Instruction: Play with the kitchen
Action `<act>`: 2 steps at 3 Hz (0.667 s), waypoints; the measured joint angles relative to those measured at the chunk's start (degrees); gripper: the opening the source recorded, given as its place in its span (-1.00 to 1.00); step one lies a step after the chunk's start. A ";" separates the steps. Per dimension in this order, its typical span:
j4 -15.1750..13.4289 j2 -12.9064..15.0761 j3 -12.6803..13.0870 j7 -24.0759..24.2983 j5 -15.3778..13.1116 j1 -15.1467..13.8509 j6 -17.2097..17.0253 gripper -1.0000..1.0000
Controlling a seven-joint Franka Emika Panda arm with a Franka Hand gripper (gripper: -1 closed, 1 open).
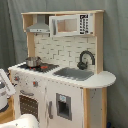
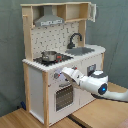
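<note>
This looks like a robot lab or test studio, not a real home kitchen. The kitchen (image 2: 62,60) is a toy: a white and light-wood play set with a painted tile back wall, a small pot (image 1: 33,61) on its stovetop, a grey sink (image 1: 74,73) and a black faucet (image 2: 74,39). Behind the kitchen hangs a plain grey-green curtain (image 2: 12,55), like a backdrop, in both exterior views. Below the kitchen lies a light wooden tabletop (image 2: 25,120). In front of the kitchen's oven door, in the second exterior view, a white robot arm (image 2: 97,82) reaches in.
</note>
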 joint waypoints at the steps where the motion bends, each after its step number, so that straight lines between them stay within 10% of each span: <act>1: -3.47 -0.06 -1.05 -2.95 -0.14 3.93 -0.35 1.00; 2: -6.76 -0.06 -1.20 -3.25 -0.13 8.10 -2.53 1.00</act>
